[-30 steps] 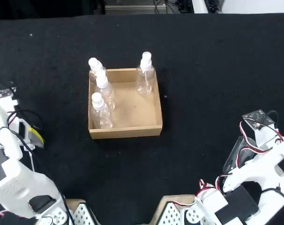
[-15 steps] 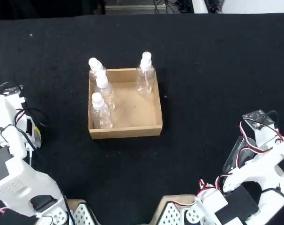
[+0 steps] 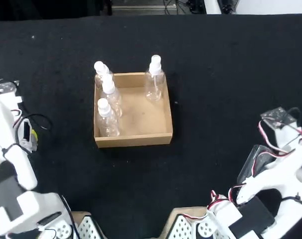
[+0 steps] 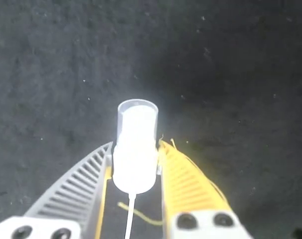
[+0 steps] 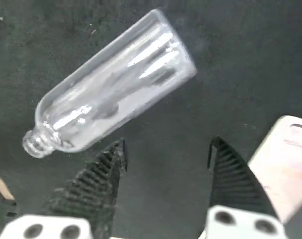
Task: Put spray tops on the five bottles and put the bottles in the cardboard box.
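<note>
Counts four capped bottles [image 3: 108,94] in the box [image 3: 133,140]. Pinches the last top [image 4: 136,124] in the left gripper [image 4: 136,149]; hangs the right gripper [image 5: 166,149], open and empty, over the fifth bottle [image 5: 111,84], uncapped on the table [image 3: 216,59].

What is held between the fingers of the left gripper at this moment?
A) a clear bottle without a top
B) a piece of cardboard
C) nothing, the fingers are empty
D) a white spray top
D: in the left wrist view the left gripper is shut on the white spray top, while the clear bottle without a top lies on its side ahead of the open right gripper.
</note>
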`<state>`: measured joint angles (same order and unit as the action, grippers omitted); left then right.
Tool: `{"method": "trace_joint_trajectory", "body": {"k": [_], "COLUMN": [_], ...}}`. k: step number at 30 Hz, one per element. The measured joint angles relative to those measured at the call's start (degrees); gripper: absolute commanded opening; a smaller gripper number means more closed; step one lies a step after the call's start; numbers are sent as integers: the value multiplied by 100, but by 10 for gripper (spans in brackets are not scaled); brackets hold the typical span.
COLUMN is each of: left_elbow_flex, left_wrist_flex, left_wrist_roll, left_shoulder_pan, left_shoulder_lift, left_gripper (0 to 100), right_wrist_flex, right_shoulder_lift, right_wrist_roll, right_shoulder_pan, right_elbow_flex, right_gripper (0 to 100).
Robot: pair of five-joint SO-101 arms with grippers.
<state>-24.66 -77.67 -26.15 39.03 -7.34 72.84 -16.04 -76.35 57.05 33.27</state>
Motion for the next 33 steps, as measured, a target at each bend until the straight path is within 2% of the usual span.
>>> {"method": "trace_joint_trajectory", "body": {"k": [5, 9, 11, 14, 21, 23, 25, 28, 33], "left_elbow_flex": [-703, -1231, -1336, -1371, -1371, -1389, -1468, -1556, -1574], "left_wrist_flex": [554, 941, 1037, 1020, 1020, 1029, 1046, 1064, 1064], "left_wrist_roll": [519, 923, 1125, 1345, 1705, 1705, 1705, 1705, 1705], "left_shoulder_pan": [0, -79, -167, -308, -413, -413, -413, -413, -413], "left_shoulder_lift": [-193, -211, -211, -211, -211, -211, -211, -211, -220], "left_gripper": [36, 36, 36, 35, 33, 33, 33, 33, 33], "right_wrist_flex": [563, 492, 290, 237, 220, 220, 202, 97, -9], "right_shoulder_lift": [0, 18, 18, 18, 18, 18, 18, 18, -9], "right_wrist_roll": [0, -18, -281, -1327, -5125, -6013, -6435, -6620, -6971], "right_shoulder_pan": [-18, -18, -18, -44, -62, -88, -264, -387, -448], "right_elbow_flex": [-413, -457, -589, -712, -404, -246, -123, 53, 299], "right_gripper": [248, 248, 248, 248, 249, 272, 332, 407, 400]}}
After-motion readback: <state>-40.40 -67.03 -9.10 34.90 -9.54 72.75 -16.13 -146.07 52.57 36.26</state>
